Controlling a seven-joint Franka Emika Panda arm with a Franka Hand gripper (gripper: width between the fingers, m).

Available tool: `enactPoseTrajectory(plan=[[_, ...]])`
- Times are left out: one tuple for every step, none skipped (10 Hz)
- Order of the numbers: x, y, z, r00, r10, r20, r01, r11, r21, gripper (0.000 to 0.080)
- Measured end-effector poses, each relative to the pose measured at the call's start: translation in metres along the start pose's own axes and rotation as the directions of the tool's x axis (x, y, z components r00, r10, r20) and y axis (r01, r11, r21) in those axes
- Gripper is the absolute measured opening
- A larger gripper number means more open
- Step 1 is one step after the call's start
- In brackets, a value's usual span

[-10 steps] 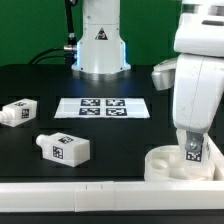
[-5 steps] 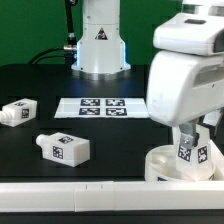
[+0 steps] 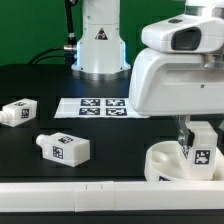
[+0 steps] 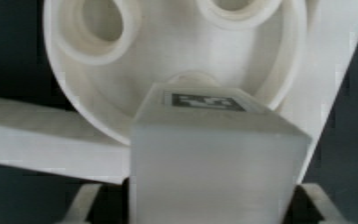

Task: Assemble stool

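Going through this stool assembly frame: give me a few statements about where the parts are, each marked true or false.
1. Two loose legs lie on the table. True.
2. The marker board rests on the seat. False: it lies flat on the table, apart from the seat.
3. The gripper has a third leg between its fingers, over the seat. True.
4. The seat is at the exterior view's left. False: it is at the exterior view's right.
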State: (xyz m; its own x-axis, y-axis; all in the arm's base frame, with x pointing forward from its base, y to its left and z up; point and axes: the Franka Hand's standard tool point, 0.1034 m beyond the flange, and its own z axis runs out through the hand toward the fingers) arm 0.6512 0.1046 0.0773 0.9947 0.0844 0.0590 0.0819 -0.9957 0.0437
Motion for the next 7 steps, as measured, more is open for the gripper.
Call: enactPoseTrajectory(plan=[[0.001,-0.0012,-0.0002,0.994,0.104,-0.013,-0.104,0.995,0.002,0.0346],[-0.0005,-0.0043,0.0005,0.971,0.235,-0.037,-0.235,0.972,0.015,0.0343],[-0.0008,-0.0056,0.0017,0.894,0.447,-0.041,-0.445,0.894,0.053,0.0342],[0.0,-0.006,0.0038,0.779,0.626,-0.034,-0.621,0.777,0.104,0.0342],[0.0007,-0.0065,0.005,0.706,0.708,-0.028,-0.698,0.702,0.139,0.0332],[0.0006,-0.0085,0.0049,0.696,0.717,-0.027,-0.707,0.693,0.141,0.0332],[0.0004,-0.0092,0.0052,0.643,0.766,-0.012,-0.757,0.637,0.147,0.032]])
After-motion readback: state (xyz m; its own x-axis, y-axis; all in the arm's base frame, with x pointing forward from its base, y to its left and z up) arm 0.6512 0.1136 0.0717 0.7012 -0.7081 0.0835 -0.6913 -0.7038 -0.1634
